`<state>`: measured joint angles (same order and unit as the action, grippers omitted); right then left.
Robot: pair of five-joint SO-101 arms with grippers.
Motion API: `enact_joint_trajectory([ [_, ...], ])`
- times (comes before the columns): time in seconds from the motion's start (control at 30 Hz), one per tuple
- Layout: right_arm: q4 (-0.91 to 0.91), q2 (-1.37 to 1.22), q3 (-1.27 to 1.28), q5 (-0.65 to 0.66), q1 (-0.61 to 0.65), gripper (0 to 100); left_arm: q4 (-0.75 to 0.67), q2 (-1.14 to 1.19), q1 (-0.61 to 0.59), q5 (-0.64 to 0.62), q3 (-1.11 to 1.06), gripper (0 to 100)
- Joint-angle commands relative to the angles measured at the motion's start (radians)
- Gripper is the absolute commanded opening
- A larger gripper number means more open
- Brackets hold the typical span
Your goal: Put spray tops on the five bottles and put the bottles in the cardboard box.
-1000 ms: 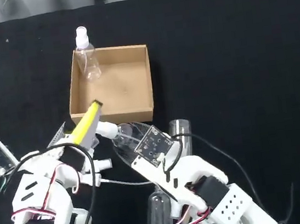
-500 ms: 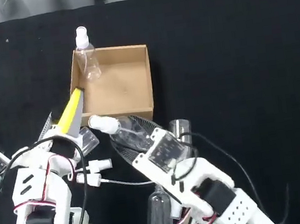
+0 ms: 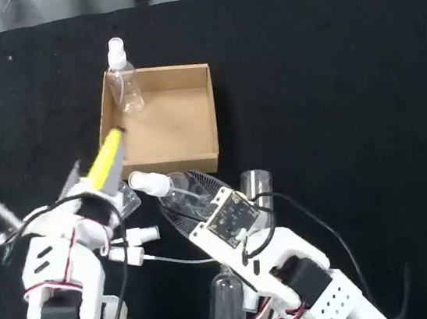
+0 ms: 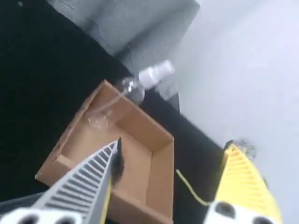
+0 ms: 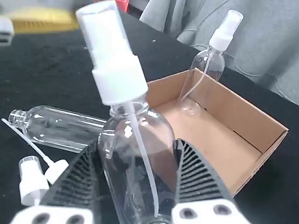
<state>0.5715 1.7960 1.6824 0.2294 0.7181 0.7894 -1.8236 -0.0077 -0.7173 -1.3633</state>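
My right claw (image 5: 138,151) pinches a clear bottle (image 5: 133,116), white spray top fitted, just near of the cardboard box (image 3: 174,129). My left claw (image 4: 174,148) is spread at the box's left wall.

Tan cardboard box (image 3: 171,126), clear bottle (image 5: 135,154), white spray top (image 5: 110,58), black table (image 3: 328,73)

The right arm (image 3: 290,263) half hides 1 lying bottle (image 3: 222,300) at bottom centre; the frame's lower edge cuts the base off the held bottle (image 5: 135,154).
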Motion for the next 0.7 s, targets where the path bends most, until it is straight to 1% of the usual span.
enact_joint_trajectory([
  [0.0,0.003,0.170,-0.016,-0.002,0.003,1.1,-0.021,-0.005,0.105,0.080,-0.022,33],
  [0.13,0.005,0.170,-0.024,-0.006,-0.003,1.1,-0.021,-0.005,0.128,0.094,-0.035,33],
  [0.3,-0.002,0.170,-0.025,-0.008,-0.068,1.1,-0.021,-0.005,0.130,0.094,-0.035,33],
  [0.4,-0.003,0.170,-0.025,-0.008,-0.071,1.1,-0.021,-0.005,0.136,0.094,-0.035,33],
  [0.47,-0.002,0.170,-0.025,-0.008,-0.071,1.1,-0.018,-0.005,0.170,0.097,-0.039,33],
  [0.57,0.002,0.170,-0.025,-0.008,-0.071,1.1,-0.020,-0.005,0.231,0.149,-0.067,33],
  [0.67,0.003,0.170,-0.025,-0.008,-0.071,1.1,-0.020,-0.005,0.242,0.143,-0.065,33],
])
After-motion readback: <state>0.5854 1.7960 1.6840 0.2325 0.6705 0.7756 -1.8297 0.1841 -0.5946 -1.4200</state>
